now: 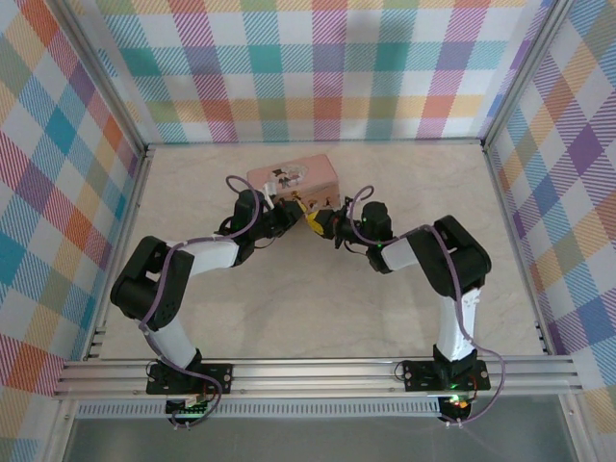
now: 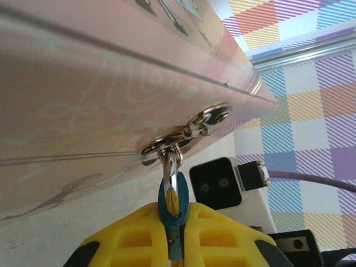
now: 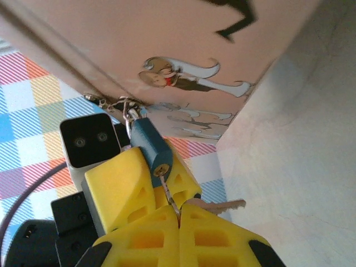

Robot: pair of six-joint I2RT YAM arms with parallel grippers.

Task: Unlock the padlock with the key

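**Q:** Which parts are hidden or hard to read?
**A:** From above, the padlock (image 3: pixel 149 143) is too small to make out. It sits where the two yellow finger pairs meet, just in front of the pink tin (image 1: pixel 289 176) on the tabletop (image 1: pixel 308 318). In the left wrist view the padlock is seen edge-on. Its lower end is cut off by the frame edge, and its flat faces are covered by the left fingers (image 2: pixel 128 239). In the right wrist view the head of the key (image 3: pixel 169 193) is buried between the right fingers (image 3: pixel 222 239).

**Q:** State of the left fingers?
**A:** Closed on the blue padlock body.

**Q:** Padlock location and orientation?
**A:** The shackle is threaded through the silver hasp (image 2: pixel 192 130) at the tin's edge. The long axis runs away from the tin. It is near vertical with the shackle up in the left wrist view. In the right wrist view it slants from upper left to lower right. The keyhole end points at the right fingers.

**Q:** State of the right fingers?
**A:** Closed, tips pressed together on the key. The key shows as a thin metal strip running from the keyhole into the seam between the fingers. A second key (image 3: pixel 222 206) projects to the right just above these fingers. Its attachment cannot be made out.
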